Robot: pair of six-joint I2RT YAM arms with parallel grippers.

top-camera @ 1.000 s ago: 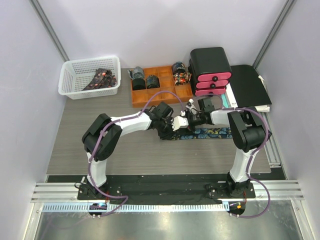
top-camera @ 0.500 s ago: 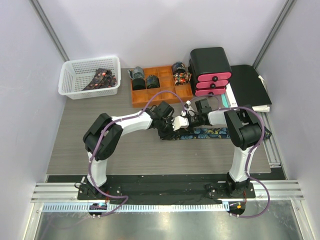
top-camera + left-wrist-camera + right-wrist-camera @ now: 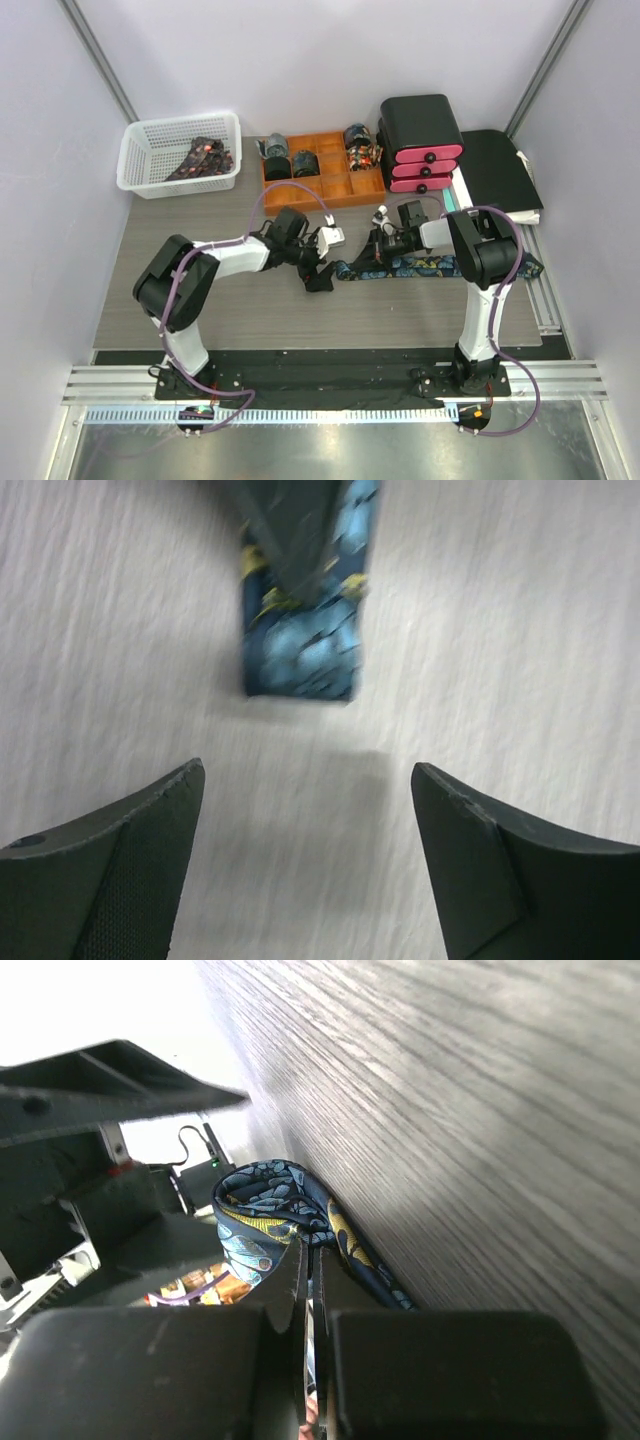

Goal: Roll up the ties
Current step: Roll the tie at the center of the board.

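Looking down on a grey wood-grain counter point(image 3: 200, 215), boxed in by plain white walls point(image 3: 320, 60), with metal posts point(image 3: 95, 50) slanting up at the far corners. Showing a black base plate point(image 3: 330, 365) and a metal rail point(image 3: 330, 385) along the near edge, both arms bolted there.

Showing a dark tie point(image 3: 430, 265) with a blue and yellow pattern, lying flat from the middle of the counter toward the right edge.

Holding the left fingers point(image 3: 324, 260) wide apart, low over bare counter near the middle, just short of the tie's squared end point(image 3: 300, 640) and apart from it.

Pressing the right fingers point(image 3: 310, 1290) together on a raised fold of the tie, a little right of the middle, the fabric curling up off the counter at the tips.

Carrying a white basket point(image 3: 150, 165) at the far left corner, with loose ties point(image 3: 205, 155) heaped inside. Carrying an orange tray point(image 3: 330, 185) along the far edge, with rolls point(image 3: 275, 150) sitting in some of its compartments. Carrying a black box with pink drawers point(image 3: 425, 155) just right of the tray, and a black board point(image 3: 500, 170) beside that at the far right corner.
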